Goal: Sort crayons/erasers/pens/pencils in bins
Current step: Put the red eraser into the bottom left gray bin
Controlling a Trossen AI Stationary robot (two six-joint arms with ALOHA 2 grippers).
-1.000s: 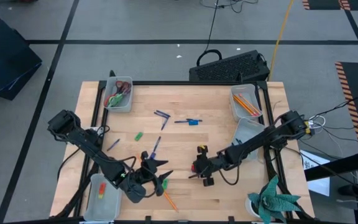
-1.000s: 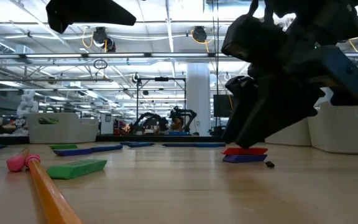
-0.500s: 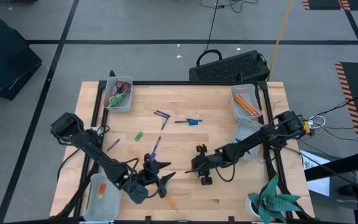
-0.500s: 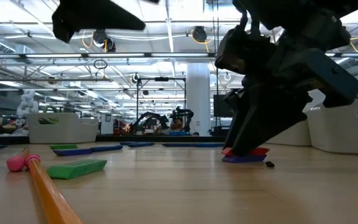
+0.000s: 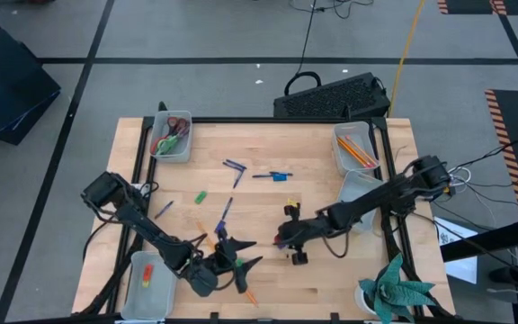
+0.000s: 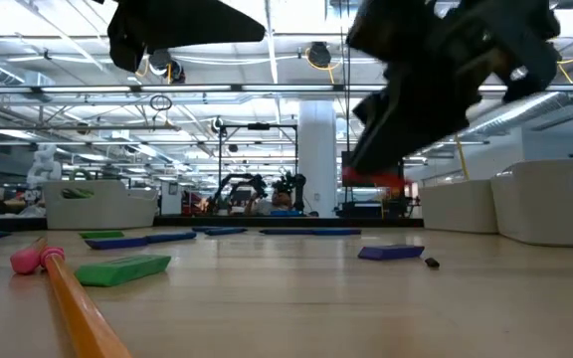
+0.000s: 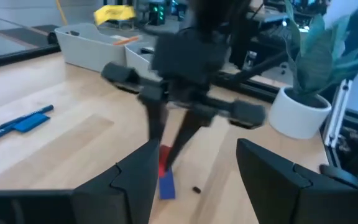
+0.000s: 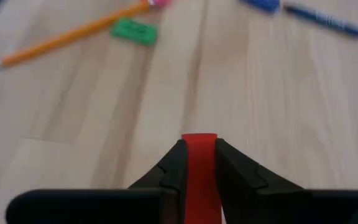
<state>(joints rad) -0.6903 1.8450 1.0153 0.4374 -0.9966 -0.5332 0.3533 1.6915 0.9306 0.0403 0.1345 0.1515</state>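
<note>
My right gripper (image 5: 282, 240) hangs above the middle of the table, shut on a red eraser (image 6: 371, 177). Under it a blue eraser (image 6: 391, 253) lies flat on the wood, also seen as a blue eraser (image 7: 166, 185) in the left wrist view. My left gripper (image 5: 241, 265) stands open near the table's front edge, left of the right one, with nothing between its fingers (image 7: 129, 180). A pencil (image 6: 73, 298) with a pink eraser tip and a green eraser (image 6: 122, 268) lie on the table close to it. My right gripper pinches the red eraser between its two fingers, and the eraser's free end (image 8: 199, 144) sticks out past the fingertips. The fingers slant down toward the table. The eraser lies along them and hangs clear above the blue eraser and the wood.
Bins stand at the corners: one at far left (image 5: 171, 137), two at far right (image 5: 356, 148) (image 5: 360, 192), one at near left (image 5: 148, 283) with erasers in it. Pens (image 5: 234, 167) (image 5: 272, 175) (image 5: 225, 211) and a green eraser (image 5: 200, 196) lie mid-table. A plant (image 5: 394, 288) stands near right.
My right gripper has gone up with the red eraser, which is now lifted clear; the blue eraser that it lay on has stayed on the table. My left gripper has shifted a little toward the table's right and near edges.
</note>
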